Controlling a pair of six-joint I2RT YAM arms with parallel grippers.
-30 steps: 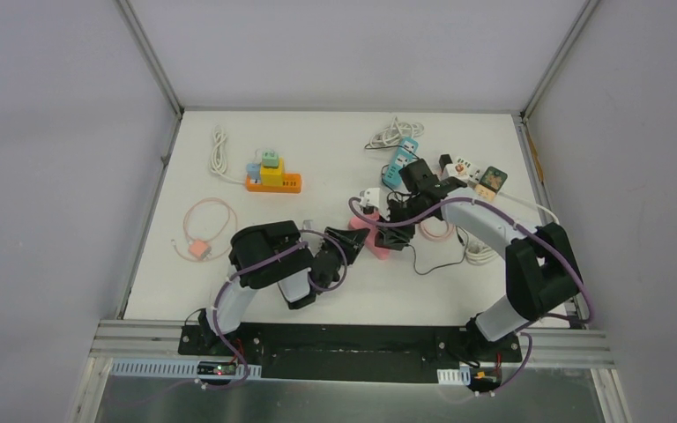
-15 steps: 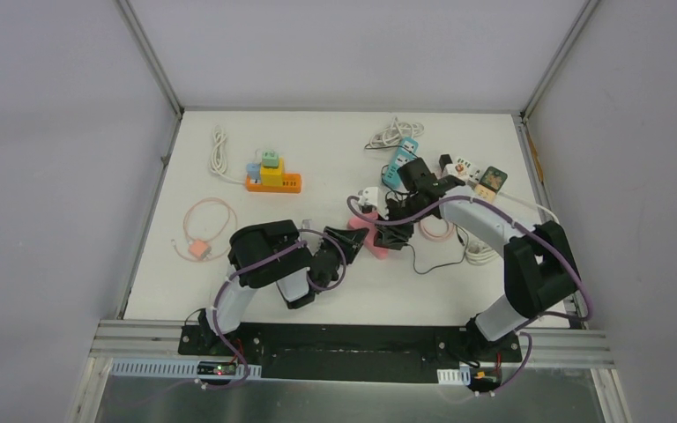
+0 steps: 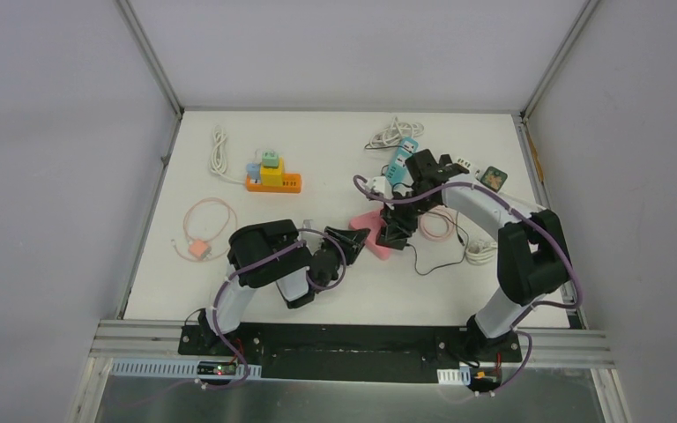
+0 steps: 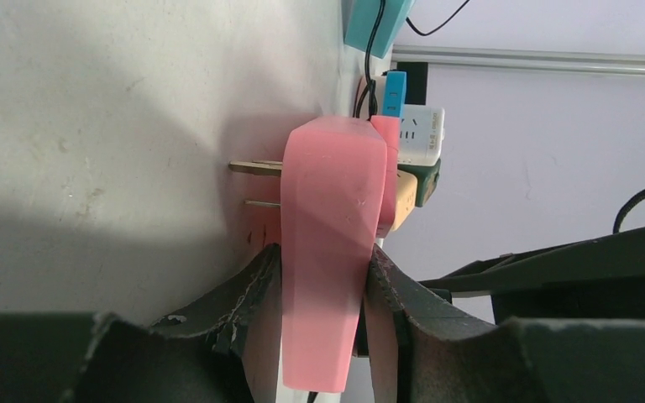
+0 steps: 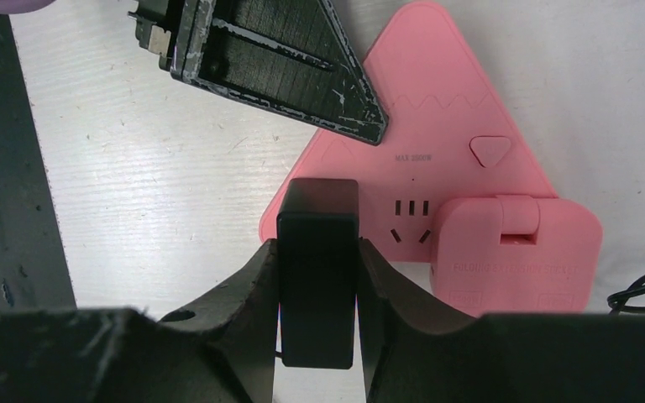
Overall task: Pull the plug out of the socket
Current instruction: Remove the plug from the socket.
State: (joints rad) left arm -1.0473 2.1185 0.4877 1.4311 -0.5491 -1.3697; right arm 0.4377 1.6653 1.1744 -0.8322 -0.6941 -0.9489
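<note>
While bracing the pink triangular socket (image 3: 372,240) at mid-frame of the overhead view, pinches it edgewise between the fingers of the left gripper (image 4: 323,277), pressed against both faces. Grips a black plug (image 5: 317,218) by its two flat sides in the right gripper (image 5: 317,252), low in the right wrist view, over the socket's lower-left corner; hard to tell whether seated or clear. Likely light, rigid, smooth plastic; best taken squarely on those broad flats to avoid slipping. Underneath, a white, faintly scuffed tabletop (image 3: 229,300); around it, plain pale walls (image 3: 344,53), with an orange power strip (image 3: 273,183) at upper left and coiled cables (image 3: 392,134) at upper right.
</note>
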